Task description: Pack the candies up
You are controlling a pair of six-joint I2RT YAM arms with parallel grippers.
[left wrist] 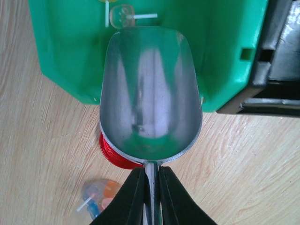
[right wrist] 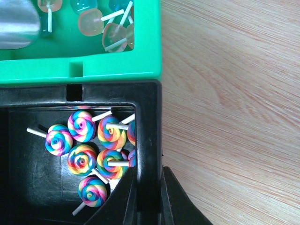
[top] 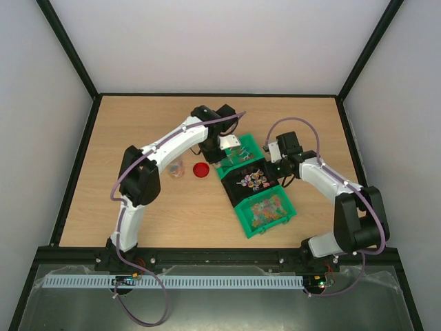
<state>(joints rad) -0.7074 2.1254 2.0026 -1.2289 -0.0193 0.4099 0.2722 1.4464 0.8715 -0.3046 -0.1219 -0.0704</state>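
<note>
The candies (top: 269, 209), tiny multicoloured sweets, fill the nearest green bin (top: 249, 228) in the top view. A silver scoop (left wrist: 150, 89), empty, hangs over the near edge of the far green bin (left wrist: 61, 56). My left gripper (left wrist: 151, 172) is shut on the scoop's thin handle. The black middle bin (right wrist: 146, 101) holds several rainbow swirl lollipops (right wrist: 82, 159). My right gripper (right wrist: 147, 174) is shut on that bin's right wall, one finger inside and one outside. Clear, pale lollipops (right wrist: 91, 21) lie in the far green bin (right wrist: 93, 65).
A red round lid (top: 201, 170) lies on the wooden table left of the bins, partly under the scoop in the left wrist view. A small clear container (top: 176, 167) with a few coloured sweets stands beside it. The three bins form a diagonal row.
</note>
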